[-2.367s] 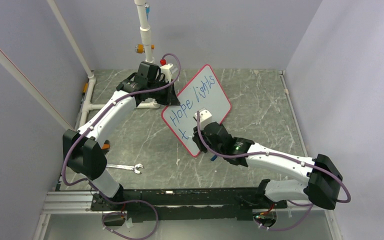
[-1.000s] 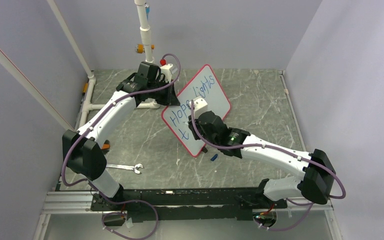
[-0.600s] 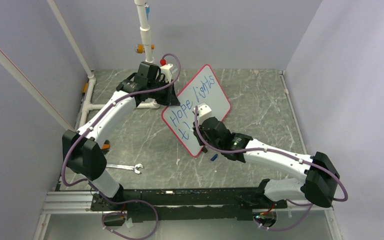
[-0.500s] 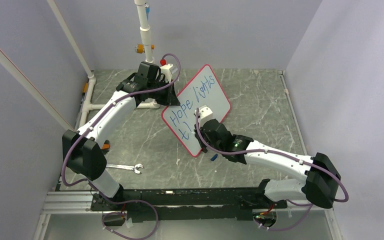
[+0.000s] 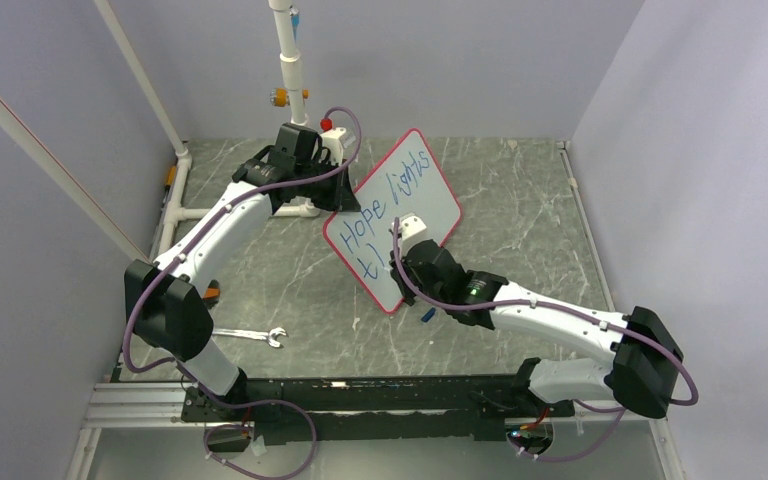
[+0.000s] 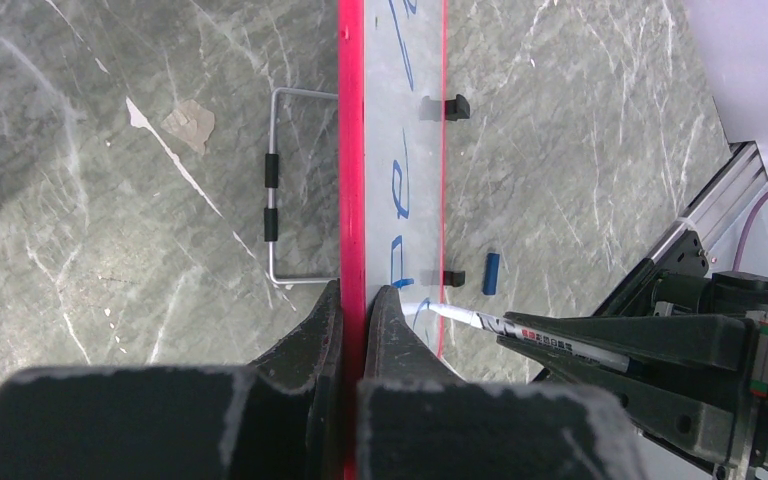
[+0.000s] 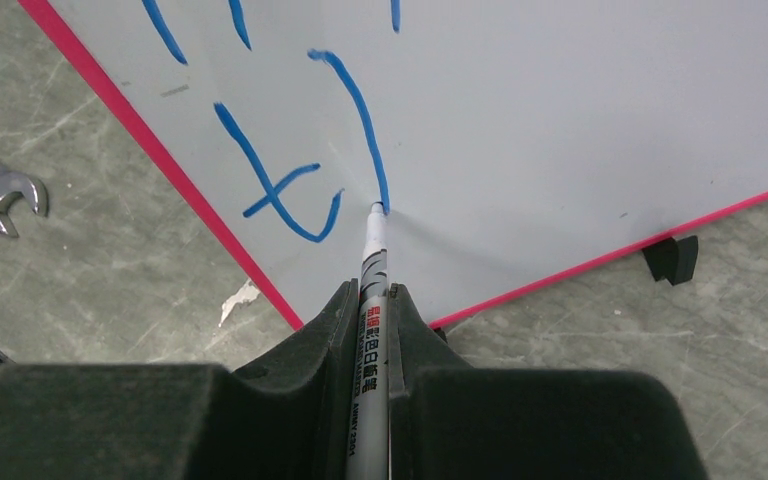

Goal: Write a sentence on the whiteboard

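The whiteboard [image 5: 425,195] stands tilted on its black feet, red-edged. My left gripper [image 6: 353,295] is shut on its red top edge [image 6: 351,150], one finger on each face. The sentence [image 5: 385,200] in blue reads "Hope lights", with a "t" [image 7: 275,185] and a long downward stroke [image 7: 355,110] on the line below. My right gripper [image 7: 372,290] is shut on a grey marker [image 7: 373,270]. The marker's tip [image 7: 378,208] touches the board at the lower end of that stroke. In the left wrist view the marker [image 6: 520,327] comes in from the right.
A blue marker cap [image 5: 427,314] lies on the table just below the board's lower edge. A wrench [image 5: 250,336] lies near the left arm's base. A wire stand [image 6: 272,190] lies behind the board. A white pole [image 5: 290,60] rises at the back.
My right gripper rose up the board beside the "t", then came back down, and a new blue stroke stands to the right of the "t". The left arm has not moved.
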